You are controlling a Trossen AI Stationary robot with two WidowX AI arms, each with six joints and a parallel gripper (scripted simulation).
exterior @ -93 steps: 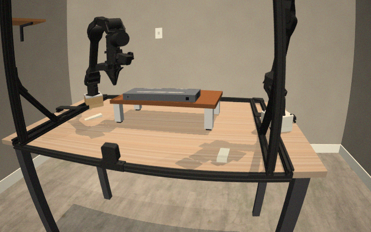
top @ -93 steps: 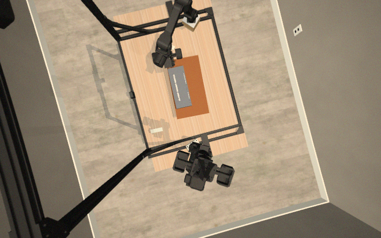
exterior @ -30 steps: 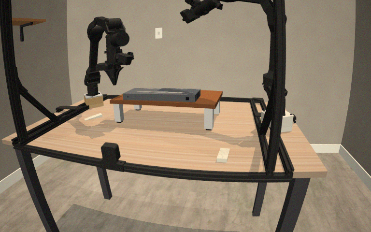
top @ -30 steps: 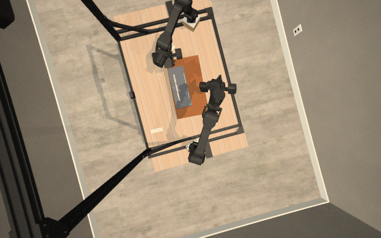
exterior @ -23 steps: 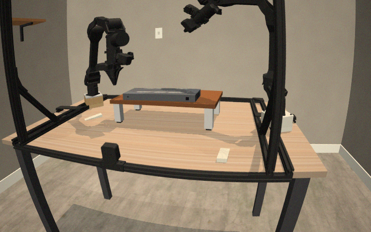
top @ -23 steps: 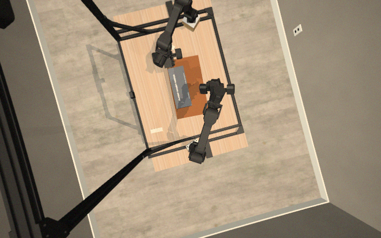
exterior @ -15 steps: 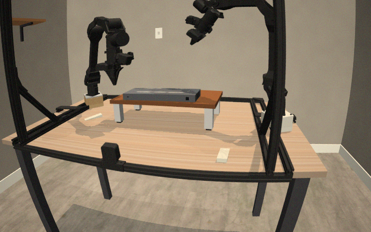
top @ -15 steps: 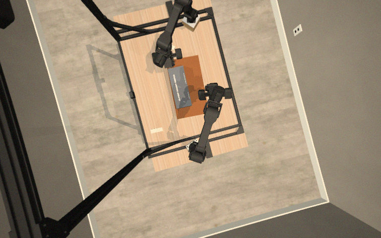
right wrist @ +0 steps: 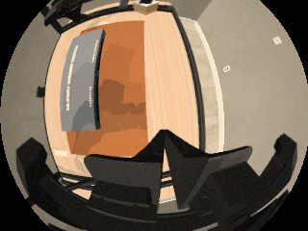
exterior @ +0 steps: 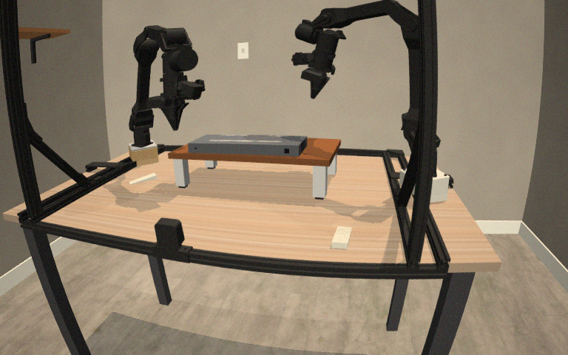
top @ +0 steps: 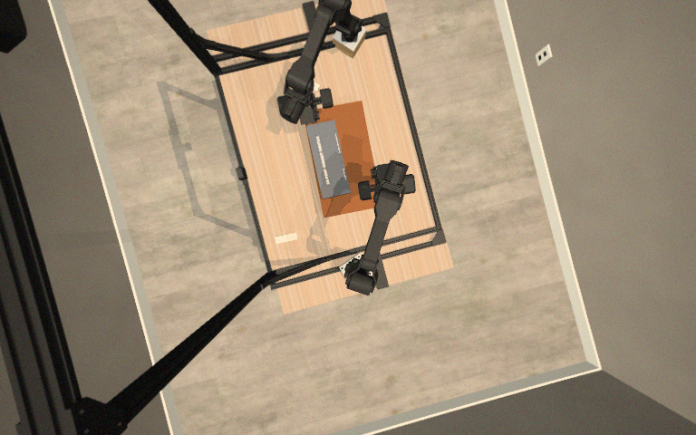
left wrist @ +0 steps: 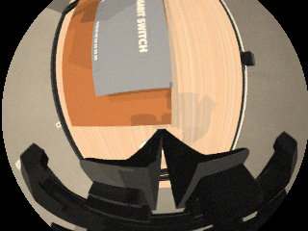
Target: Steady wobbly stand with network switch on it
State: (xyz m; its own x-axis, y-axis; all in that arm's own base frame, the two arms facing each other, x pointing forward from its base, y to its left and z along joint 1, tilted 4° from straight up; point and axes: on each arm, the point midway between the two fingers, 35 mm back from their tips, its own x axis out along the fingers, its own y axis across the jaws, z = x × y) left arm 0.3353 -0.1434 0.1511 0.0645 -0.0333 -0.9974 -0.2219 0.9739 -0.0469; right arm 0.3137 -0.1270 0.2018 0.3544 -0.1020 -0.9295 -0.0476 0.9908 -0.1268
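Observation:
The stand, with a brown top and pale legs with dark feet, stands on the table; any small tilt or foot gap is too fine to tell. The grey network switch lies on top, along one long edge. One pale wedge lies near the camera-side rail. Another wedge lies beyond the stand's left end in the exterior view. My left gripper is shut and empty, above that end. My right gripper is shut and empty, high above the opposite end.
A black frame rail runs around the table, with a black box on its near side. Black posts rise at the near corners. In the top view the left arm partly covers the wedge at its end.

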